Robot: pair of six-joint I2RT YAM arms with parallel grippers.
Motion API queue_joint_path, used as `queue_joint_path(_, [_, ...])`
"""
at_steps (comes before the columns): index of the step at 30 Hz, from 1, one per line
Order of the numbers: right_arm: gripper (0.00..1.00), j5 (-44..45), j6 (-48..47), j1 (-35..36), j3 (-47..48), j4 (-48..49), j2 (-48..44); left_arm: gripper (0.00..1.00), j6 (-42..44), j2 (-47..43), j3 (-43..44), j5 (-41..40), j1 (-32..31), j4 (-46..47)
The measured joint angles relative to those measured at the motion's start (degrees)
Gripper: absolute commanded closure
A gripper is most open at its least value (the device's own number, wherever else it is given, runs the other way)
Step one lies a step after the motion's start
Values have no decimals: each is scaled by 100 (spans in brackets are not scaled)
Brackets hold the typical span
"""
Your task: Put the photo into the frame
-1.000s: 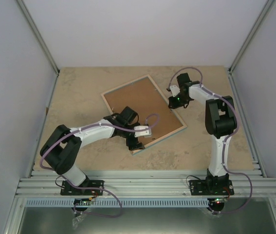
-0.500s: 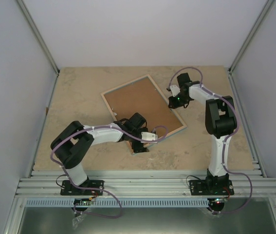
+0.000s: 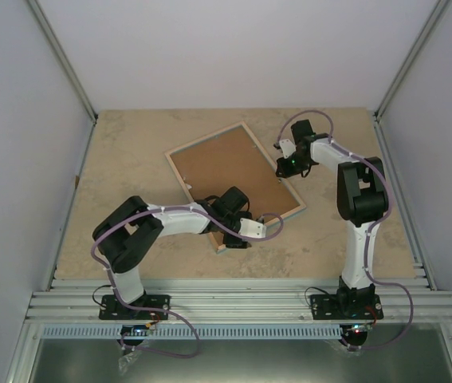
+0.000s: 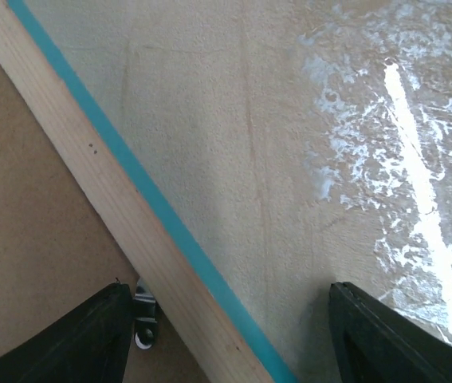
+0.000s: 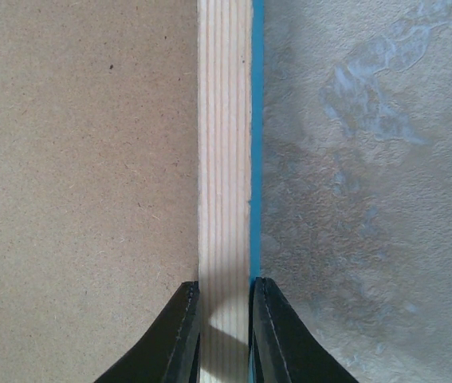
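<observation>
Frame (image 5: 224, 144), rectangular, light wood, blue front, is pinched by right claw (image 5: 224, 286); left claw (image 4: 226, 294) is spread wide astride it

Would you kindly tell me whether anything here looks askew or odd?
Only the frame stands out: it lies face down, brown backing board up, turned diagonally to the table edges. No damage or spill shows.

frame (image 5: 224, 152) flat on table (image 3: 130, 159), backing board (image 3: 226, 171) inside it; left gripper (image 4: 229, 339) astride near rim, right gripper (image 5: 224, 335) on far-right rim
</observation>
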Motion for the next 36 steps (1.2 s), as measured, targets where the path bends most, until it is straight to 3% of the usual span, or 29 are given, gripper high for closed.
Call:
queue_joint_path(7, [100,-48,0,-22,-74,83,-33,52,127,177,251,-13,-22,-90])
queue_joint_path(16, [100,-116,2,-79,-160,199,-66,64,55,219,398,-114,9,-236])
queue_joint_path(18, [99,-133,-2,-94,-160,201,-66,57,61,216,400,-118,15,-258])
queue_joint_path(21, [99,-136,-24,-94,-160,201,-66,30,114,205,417,-96,20,-317])
queue_joint_path(27, [100,-116,-149,-105,-160,238,-66,1,-164,44,640,116,293,-866])
queue_joint_path(36, [100,-109,-470,-149,-173,343,-70,0,-232,-1095,1012,173,1270,-1423])
